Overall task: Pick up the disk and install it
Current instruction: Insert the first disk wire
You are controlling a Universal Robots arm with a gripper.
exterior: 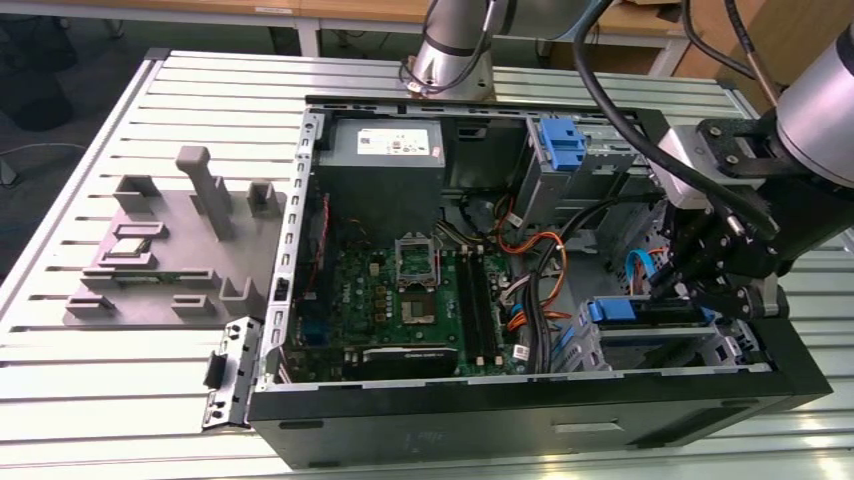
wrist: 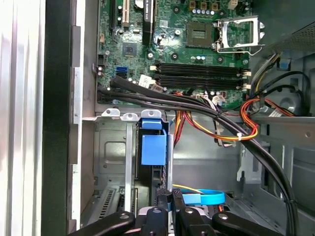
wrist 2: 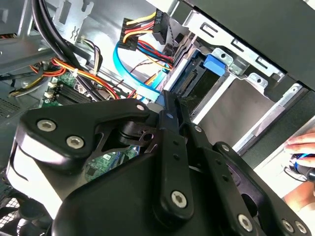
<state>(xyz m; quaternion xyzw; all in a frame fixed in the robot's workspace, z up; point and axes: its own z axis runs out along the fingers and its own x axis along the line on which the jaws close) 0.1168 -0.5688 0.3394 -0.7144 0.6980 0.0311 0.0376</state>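
Observation:
The disk (exterior: pixel 650 312) sits edge-on in the metal drive cage (exterior: pixel 727 352) at the near corner of the open computer case, on the exterior view's right. It shows as a blue strip there. In both wrist views it appears as a dark slab with a blue carrier tab (wrist: pixel 153 149) (wrist 2: pixel 215 64) between the cage walls. My gripper (exterior: pixel 683 292) hangs just above the disk's exposed end. Its black fingers (wrist: pixel 162 204) are pressed together, shut, with the tips (wrist 2: pixel 170 103) at or very near the disk's connector edge. Whether they touch it is unclear.
Black cable bundles (wrist: pixel 197 105) and orange, red and yellow wires (exterior: pixel 534 250) cross the case beside the cage, along with a blue flat cable (wrist 2: pixel 130 64). The motherboard (exterior: pixel 400 300), the power supply (exterior: pixel 380 150) and an upright blue bracket (exterior: pixel 563 140) are inside. A grey fixture (exterior: pixel 174 240) stands on the table. A hand (wrist 2: pixel 301 145) is outside the case.

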